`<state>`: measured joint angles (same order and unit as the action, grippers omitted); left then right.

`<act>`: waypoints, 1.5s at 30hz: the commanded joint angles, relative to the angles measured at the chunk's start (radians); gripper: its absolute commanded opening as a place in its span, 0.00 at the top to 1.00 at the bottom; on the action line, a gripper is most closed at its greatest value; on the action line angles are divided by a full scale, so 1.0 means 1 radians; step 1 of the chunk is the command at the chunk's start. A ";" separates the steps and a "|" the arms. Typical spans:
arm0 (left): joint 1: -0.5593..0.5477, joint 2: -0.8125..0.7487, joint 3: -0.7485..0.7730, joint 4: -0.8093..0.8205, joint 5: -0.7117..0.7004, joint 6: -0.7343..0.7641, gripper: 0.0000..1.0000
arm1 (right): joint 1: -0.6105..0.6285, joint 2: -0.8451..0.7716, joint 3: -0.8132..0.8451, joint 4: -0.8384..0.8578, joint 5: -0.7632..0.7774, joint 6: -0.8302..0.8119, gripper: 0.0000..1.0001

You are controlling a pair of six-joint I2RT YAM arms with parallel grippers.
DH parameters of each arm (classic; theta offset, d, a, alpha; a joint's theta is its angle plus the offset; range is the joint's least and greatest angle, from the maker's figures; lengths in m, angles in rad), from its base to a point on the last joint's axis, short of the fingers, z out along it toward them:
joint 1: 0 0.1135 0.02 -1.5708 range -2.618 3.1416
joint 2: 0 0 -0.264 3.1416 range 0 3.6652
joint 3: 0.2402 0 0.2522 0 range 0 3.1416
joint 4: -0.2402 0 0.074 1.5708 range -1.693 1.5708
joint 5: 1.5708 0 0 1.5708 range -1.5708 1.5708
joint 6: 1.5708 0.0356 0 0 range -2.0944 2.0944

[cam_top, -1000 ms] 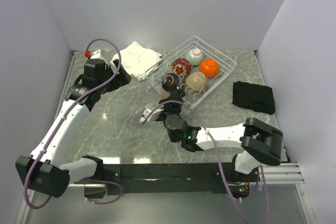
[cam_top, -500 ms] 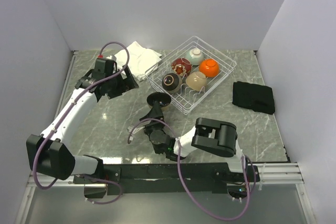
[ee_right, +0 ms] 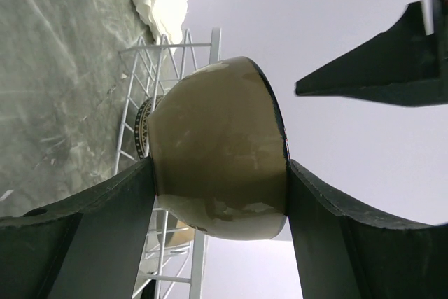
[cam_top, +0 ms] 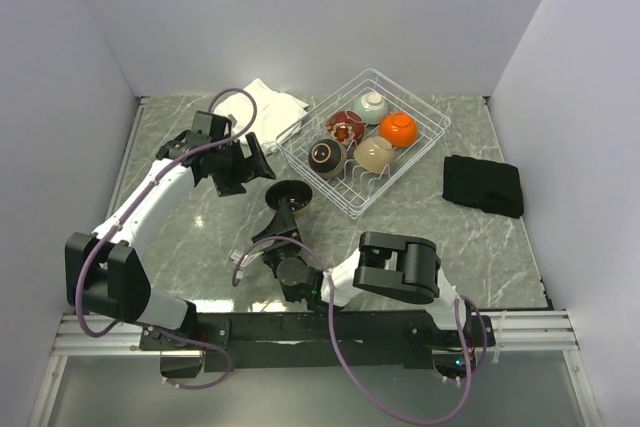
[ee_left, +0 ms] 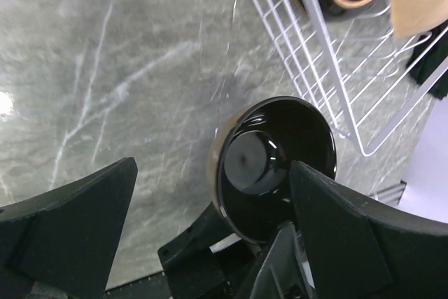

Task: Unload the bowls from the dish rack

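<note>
Grey marble tabletop [cam_top: 480, 237]: beside the white wire dish rack [cam_top: 437, 127], the right gripper [ee_right: 220, 173] pinches a tan, black-inside bowl [ee_left: 276, 159] between its fingers, left gripper [ee_left: 211, 166] spread wide nearby.

Six bowls [cam_top: 398, 128] [cam_top: 295, 191], one dish rack [cam_top: 405, 167], two cloths [cam_top: 268, 107] [cam_top: 483, 184]: one white, one black.

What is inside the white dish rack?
The dish rack holds five: dark bowl, red bowl, pale bowl, orange bowl, beige bowl. Anything beneath them is covered.
</note>
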<state>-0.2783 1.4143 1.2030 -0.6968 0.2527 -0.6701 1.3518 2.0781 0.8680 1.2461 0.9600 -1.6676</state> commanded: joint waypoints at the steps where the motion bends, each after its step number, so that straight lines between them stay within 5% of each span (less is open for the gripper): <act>1: -0.004 0.026 0.015 -0.032 0.063 0.015 0.05 | 0.017 0.002 0.049 0.516 0.019 -0.027 0.84; 14: -0.048 0.086 -0.059 -0.046 0.083 0.069 0.49 | 0.030 0.020 0.065 0.516 0.039 -0.017 0.83; 17: -0.055 0.087 -0.060 -0.041 0.089 0.072 0.69 | 0.030 0.027 0.068 0.518 0.040 -0.015 0.83; 18: -0.056 0.087 -0.059 -0.040 0.091 0.072 0.84 | 0.029 0.028 0.068 0.516 0.040 -0.014 0.83; 20: -0.058 0.087 -0.046 -0.043 0.094 0.078 0.99 | 0.030 0.027 0.065 0.516 0.042 -0.006 0.82; 22: -0.058 0.081 -0.034 -0.043 0.080 0.079 0.99 | 0.029 0.025 0.063 0.516 0.046 0.002 0.72; 29: -0.056 0.049 0.001 -0.030 -0.038 0.075 0.99 | 0.029 0.022 0.054 0.512 0.051 0.026 0.12; 32: -0.050 0.045 0.027 -0.024 -0.099 0.070 0.99 | 0.029 0.017 0.046 0.512 0.054 0.039 0.00; 45: 0.146 -0.021 -0.020 0.161 -0.250 0.040 0.99 | 0.032 -0.058 -0.050 0.415 0.111 0.169 0.00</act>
<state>-0.2008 1.4681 1.1984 -0.6788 0.0441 -0.6086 1.3849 2.1033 0.8406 1.2835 1.0142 -1.5848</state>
